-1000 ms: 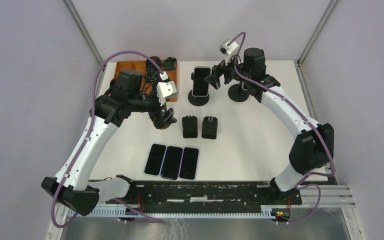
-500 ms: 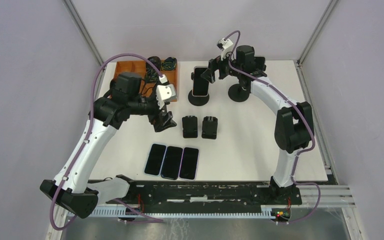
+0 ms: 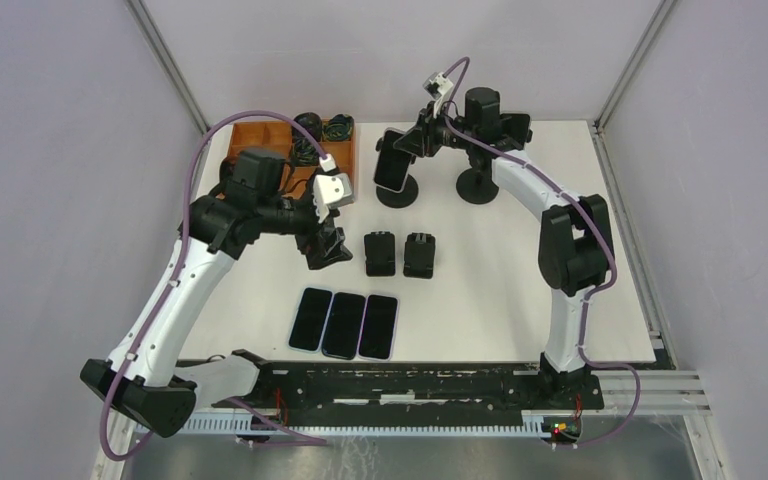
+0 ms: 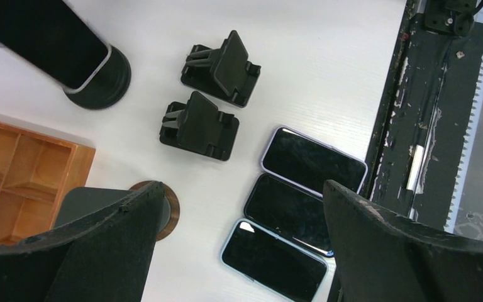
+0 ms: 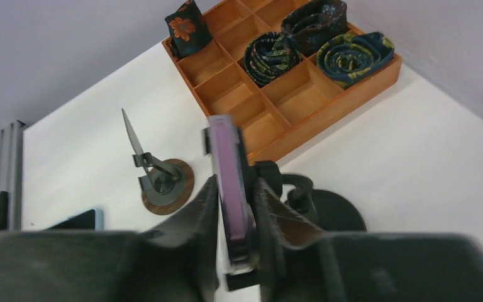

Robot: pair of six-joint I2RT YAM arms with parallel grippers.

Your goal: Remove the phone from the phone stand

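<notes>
The phone (image 3: 392, 160), dark-screened with a purple edge, stands in the black round-based phone stand (image 3: 397, 192) at the back of the table. My right gripper (image 3: 407, 143) reaches it from the right. In the right wrist view the phone (image 5: 227, 157) sits edge-on between the two fingers of my right gripper (image 5: 233, 189), which are shut against its faces, with the phone stand's base (image 5: 330, 212) behind. My left gripper (image 3: 328, 245) hangs open over the table with nothing in it. Its wrist view catches the phone (image 4: 44, 38) and the phone stand (image 4: 104, 78) at top left.
A wooden compartment tray (image 3: 270, 140) with rolled ties sits at back left. A second round black stand (image 3: 477, 185) is beside the first. Two small folding stands (image 3: 380, 253) (image 3: 419, 255) lie mid-table and three flat phones (image 3: 344, 324) at the front edge. A wood-based stand (image 5: 160, 182) stands near the tray.
My right gripper moved left onto the phone and its jaws closed on it; the phone now leans right on the stand. The left arm shifted only slightly.
</notes>
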